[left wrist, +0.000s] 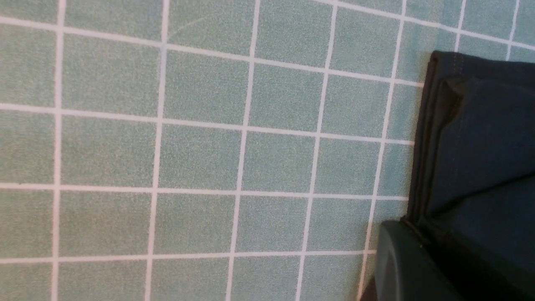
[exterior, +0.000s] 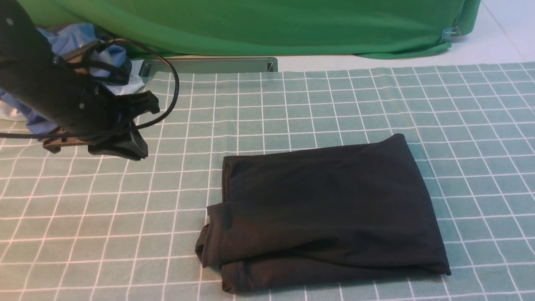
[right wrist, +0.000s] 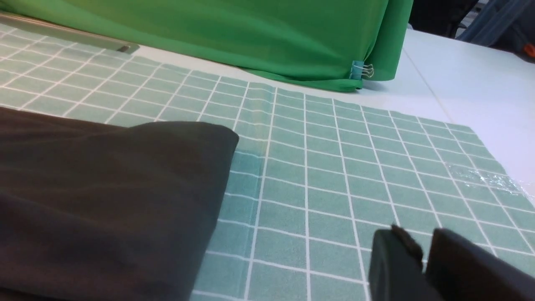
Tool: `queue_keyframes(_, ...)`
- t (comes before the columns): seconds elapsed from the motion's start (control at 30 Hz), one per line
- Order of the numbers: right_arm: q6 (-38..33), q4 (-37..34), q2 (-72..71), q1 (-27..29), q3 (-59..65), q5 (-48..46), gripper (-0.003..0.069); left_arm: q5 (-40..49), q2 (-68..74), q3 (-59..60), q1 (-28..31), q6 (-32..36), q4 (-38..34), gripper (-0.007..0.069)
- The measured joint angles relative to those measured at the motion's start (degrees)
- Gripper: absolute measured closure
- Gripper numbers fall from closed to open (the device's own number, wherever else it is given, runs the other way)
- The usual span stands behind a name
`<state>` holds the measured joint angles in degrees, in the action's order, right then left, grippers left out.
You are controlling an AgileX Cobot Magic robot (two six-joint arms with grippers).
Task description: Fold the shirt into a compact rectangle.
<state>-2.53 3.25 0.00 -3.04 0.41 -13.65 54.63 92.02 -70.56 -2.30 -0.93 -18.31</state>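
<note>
The black shirt (exterior: 326, 209) lies folded into a rough rectangle on the checked cloth, near the front middle, with loose layered edges on its left side. My left gripper (exterior: 125, 144) hangs above the cloth at the back left, well away from the shirt and holding nothing. In the left wrist view one of its fingers (left wrist: 397, 263) shows beside the shirt's folded edge (left wrist: 480, 138). My right gripper (right wrist: 424, 246) is out of the front view. Its jaws stand a narrow gap apart with nothing between them, over bare cloth to the right of the shirt (right wrist: 104, 196).
A pile of blue and white garments (exterior: 79, 46) sits at the back left behind the left arm. A green backdrop (exterior: 271, 25) and a metal bar (exterior: 209, 65) line the far edge. The checked cloth (exterior: 292, 104) ends at white tabletop (right wrist: 459, 71) on the right.
</note>
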Motion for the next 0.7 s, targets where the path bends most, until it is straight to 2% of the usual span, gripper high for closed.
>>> queue_keyframes(0.2,0.0,0.0,0.0,0.0,0.0,0.0,0.0496,4.3,-3.3,0.3,0.0,0.3,1.3,0.0608)
queue_keyframes(0.33,0.0,0.0,0.0,0.0,0.0,0.0,0.0484,3.7,-13.4,3.9,0.0,0.9,2.1,0.0608)
queue_keyframes(0.47,0.0,0.0,0.0,0.0,0.0,0.0,0.0477,-2.6,-25.9,12.1,0.0,1.4,0.5,0.0608)
queue_keyframes(0.57,0.0,0.0,0.0,0.0,0.0,0.0,0.0473,-13.3,-40.7,26.2,0.0,5.2,-3.6,0.0608)
queue_keyframes(0.7,0.0,0.0,0.0,0.0,0.0,0.0,0.0465,-21.2,-54.9,38.0,0.0,7.3,-6.7,0.0608)
